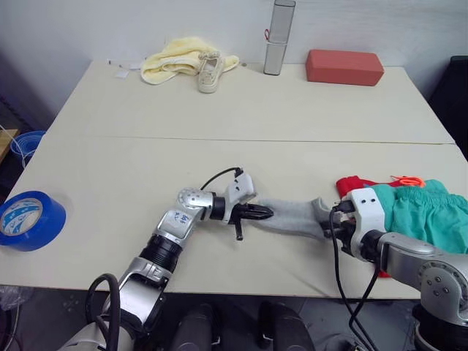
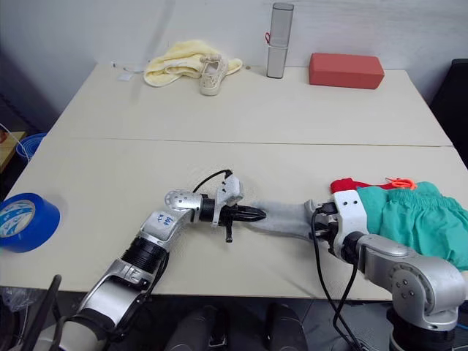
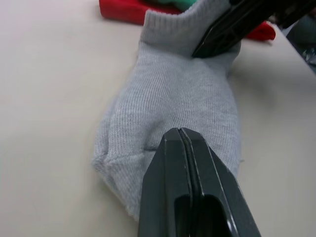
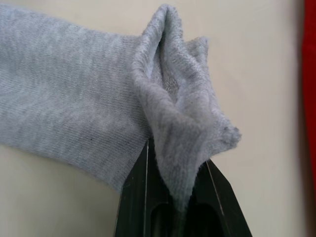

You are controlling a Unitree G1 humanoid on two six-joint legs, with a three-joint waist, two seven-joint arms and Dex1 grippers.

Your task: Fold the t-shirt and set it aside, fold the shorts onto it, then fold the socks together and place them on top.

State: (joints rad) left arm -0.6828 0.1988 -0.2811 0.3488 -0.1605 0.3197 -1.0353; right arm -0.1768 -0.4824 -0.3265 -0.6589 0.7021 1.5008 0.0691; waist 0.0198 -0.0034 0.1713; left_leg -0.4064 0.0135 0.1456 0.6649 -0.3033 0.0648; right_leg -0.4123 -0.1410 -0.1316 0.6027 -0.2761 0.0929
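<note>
Socks [image 1: 292, 217] stretched between left fingers [image 3: 190, 163] and right fingers [image 4: 136, 197]

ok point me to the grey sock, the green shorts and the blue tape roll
grey sock [image 1: 289, 217], left eye view, middle of its flat foot part
green shorts [image 1: 428, 212], left eye view, crumpled fabric near the middle
blue tape roll [image 1: 29, 220], left eye view, its top face

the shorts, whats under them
A folded red t-shirt lies under the teal shorts; its edge sticks out on the side toward the grey socks. The rest of it is covered, so its fold cannot be checked.
</note>
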